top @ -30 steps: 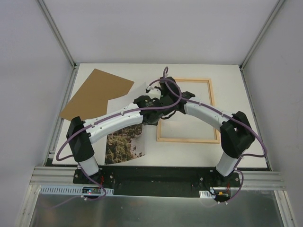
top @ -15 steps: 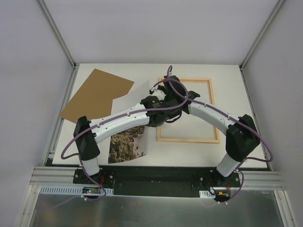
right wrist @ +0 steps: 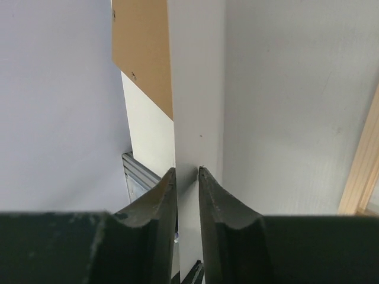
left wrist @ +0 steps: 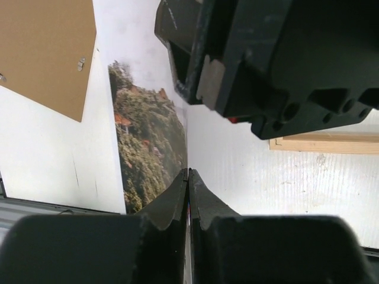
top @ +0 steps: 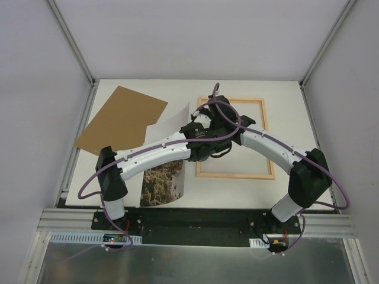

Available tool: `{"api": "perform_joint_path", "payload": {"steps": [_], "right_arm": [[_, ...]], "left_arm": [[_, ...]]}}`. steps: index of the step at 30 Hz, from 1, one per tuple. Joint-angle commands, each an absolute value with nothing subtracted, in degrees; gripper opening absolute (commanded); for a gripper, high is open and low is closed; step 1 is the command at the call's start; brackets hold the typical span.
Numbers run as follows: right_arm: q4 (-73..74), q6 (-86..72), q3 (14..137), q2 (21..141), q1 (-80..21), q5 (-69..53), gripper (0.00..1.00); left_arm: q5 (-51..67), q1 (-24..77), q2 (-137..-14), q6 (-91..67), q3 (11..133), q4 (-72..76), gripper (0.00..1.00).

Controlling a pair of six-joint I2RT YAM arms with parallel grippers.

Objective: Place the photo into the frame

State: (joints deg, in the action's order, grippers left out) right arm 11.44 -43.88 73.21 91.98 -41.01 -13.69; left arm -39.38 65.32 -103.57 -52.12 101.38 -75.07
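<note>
Left wrist: photo [left wrist: 151, 148] edge inside left tool [left wrist: 188, 176]

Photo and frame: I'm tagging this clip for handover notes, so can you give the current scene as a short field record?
photo: large coastal-cliff paper print, raised steeply, left of the frame, not in it
frame: thin light-wood rectangular frame, flat on the white table
backing board: plain brown board, flat, far left
left gripper: shut on the print's edge
right gripper: jaws slightly apart astride the print's white side; grip unclear
</note>
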Motion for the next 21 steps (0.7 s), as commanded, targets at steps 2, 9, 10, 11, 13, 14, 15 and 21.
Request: {"api": "perform_joint_path", "payload": {"steps": [2,9,10,11,13,14,15,21], "right_arm": [[11.42,-42.98,73.30,86.93,-42.19,-13.62,0.39],[16.87,-39.56,74.53,79.21,-36.66,-11.08,0.74],[18.44,-38.77,74.62,77.54,-35.26,-10.20,0.77],[19.68,-37.98,74.62,75.87,-33.77,-9.59,0.82],[21.09,-37.09,73.48,71.74,-29.99,-9.49,0.87],[21.44,-36.65,72.61,69.20,-28.23,-9.49,0.88],[22.66,-36.22,72.08,66.99,-26.21,-9.23,0.88],[29.34,-32.35,71.28,53.19,-14.17,-7.91,0.93]], "left_arm": [[-39.73,65.83,-104.94,-52.38,104.59,-76.90,0.00],[-40.96,66.09,-105.73,-49.75,113.36,-79.63,0.00],[-40.96,66.09,-105.99,-48.96,115.12,-79.89,0.00],[-41.04,66.09,-106.17,-48.09,116.62,-79.89,0.00],[-41.39,66.01,-106.70,-46.42,119.87,-80.16,0.00],[-41.57,66.01,-106.96,-45.28,122.06,-80.16,0.00],[-41.75,66.01,-107.48,-44.22,124.52,-80.24,0.00],[-41.57,65.92,-111.27,-35.70,141.22,-78.58,0.00]]}}
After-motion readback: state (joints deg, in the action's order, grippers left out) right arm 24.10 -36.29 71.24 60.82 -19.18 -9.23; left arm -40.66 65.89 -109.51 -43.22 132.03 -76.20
